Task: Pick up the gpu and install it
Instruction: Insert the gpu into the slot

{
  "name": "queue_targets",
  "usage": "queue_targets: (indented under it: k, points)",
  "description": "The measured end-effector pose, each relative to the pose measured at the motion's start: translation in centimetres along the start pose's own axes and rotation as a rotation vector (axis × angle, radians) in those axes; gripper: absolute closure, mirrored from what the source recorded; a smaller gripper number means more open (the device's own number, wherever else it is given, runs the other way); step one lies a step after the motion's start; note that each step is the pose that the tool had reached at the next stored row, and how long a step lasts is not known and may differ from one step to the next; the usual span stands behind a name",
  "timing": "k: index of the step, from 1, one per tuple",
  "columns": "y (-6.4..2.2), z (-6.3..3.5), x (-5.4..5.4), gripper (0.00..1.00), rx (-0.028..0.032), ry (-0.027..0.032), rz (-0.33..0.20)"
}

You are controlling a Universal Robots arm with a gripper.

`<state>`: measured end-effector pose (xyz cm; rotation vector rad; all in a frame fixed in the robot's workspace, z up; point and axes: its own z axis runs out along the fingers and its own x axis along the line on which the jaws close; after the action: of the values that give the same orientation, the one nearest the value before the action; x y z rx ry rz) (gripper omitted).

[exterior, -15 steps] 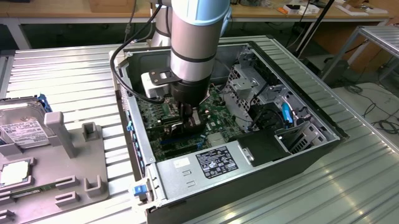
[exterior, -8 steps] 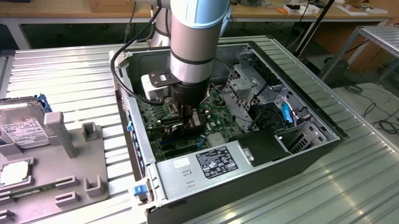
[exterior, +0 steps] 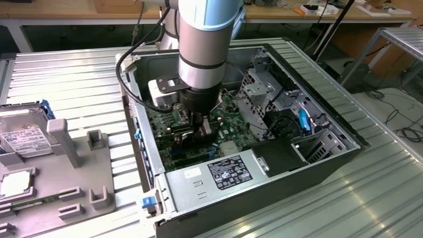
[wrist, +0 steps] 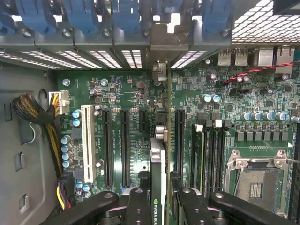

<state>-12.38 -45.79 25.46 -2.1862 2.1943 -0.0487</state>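
Black gripper [wrist: 158, 206] fingers pinch the gpu [wrist: 158, 164] edge-on, holding it upright just above the green motherboard [wrist: 131, 136] inside the open computer case [exterior: 343, 148], so pickup looks done while seating it in a slot remains.

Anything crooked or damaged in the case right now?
Nothing stands out. The thin green gpu card sits edge-on and upright between the gripper jaws, in line with the black motherboard slots inside the open black computer case. No visible damage.
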Motion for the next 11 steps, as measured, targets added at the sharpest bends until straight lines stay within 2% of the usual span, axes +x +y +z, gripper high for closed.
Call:
queue_targets:
  k: [11]
  points:
    - [0.18,0.29,0.0,0.73,0.0033,0.0021,0.0]
